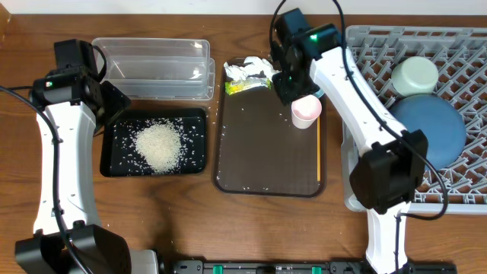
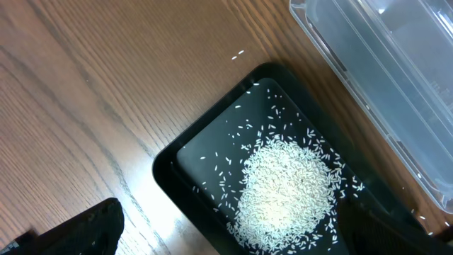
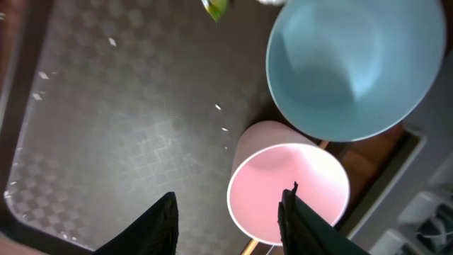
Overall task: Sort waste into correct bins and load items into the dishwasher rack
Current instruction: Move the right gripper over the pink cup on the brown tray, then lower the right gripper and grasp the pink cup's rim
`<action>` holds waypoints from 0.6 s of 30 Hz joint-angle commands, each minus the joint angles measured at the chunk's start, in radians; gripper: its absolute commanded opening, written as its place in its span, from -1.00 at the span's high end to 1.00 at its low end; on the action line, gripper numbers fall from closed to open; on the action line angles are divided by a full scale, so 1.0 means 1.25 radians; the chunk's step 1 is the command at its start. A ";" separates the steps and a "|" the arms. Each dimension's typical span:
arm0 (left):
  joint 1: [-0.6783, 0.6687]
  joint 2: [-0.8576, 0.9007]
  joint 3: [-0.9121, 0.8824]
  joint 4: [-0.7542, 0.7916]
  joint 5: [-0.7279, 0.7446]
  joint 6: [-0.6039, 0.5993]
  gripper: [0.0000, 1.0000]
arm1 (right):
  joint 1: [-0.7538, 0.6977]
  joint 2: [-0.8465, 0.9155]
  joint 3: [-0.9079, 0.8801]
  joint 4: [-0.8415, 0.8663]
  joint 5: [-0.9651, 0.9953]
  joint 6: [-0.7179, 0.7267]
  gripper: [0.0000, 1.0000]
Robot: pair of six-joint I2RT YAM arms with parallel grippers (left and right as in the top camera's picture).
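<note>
Loose white rice [image 1: 157, 144] lies piled in the black tray [image 1: 112, 156], also in the left wrist view [image 2: 287, 188]. My left gripper [image 1: 114, 103] is open and empty over that tray's corner [image 2: 166, 170]. The clear tub [image 1: 156, 68] stands behind it. Crumpled tissue [image 1: 247, 69] and a yellow-green wrapper [image 1: 247, 86] lie at the brown tray's far end. My right gripper [image 3: 230, 216] is open above the pink cup [image 3: 287, 191], one finger over its mouth. A mint bowl [image 3: 354, 64] sits beside the cup. The grey rack [image 1: 456, 53] holds another mint bowl [image 1: 415, 74] and the blue plate [image 1: 430, 125].
The dark brown serving tray [image 1: 266, 152] lies between the black tray and the rack, with scattered rice grains on it. A thin yellowish stick [image 1: 318, 152] lies along its right edge. The pink cup [image 1: 306, 110] stands near the tray's right rim.
</note>
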 commanded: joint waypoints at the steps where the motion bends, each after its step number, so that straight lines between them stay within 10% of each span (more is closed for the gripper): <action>1: 0.003 0.003 0.016 -0.002 -0.013 -0.006 -0.95 | 0.007 0.019 -0.005 -0.006 0.019 0.059 0.13; 18: 0.003 0.003 0.016 -0.002 -0.013 -0.006 -0.95 | 0.007 0.035 -0.144 0.047 0.008 0.086 0.51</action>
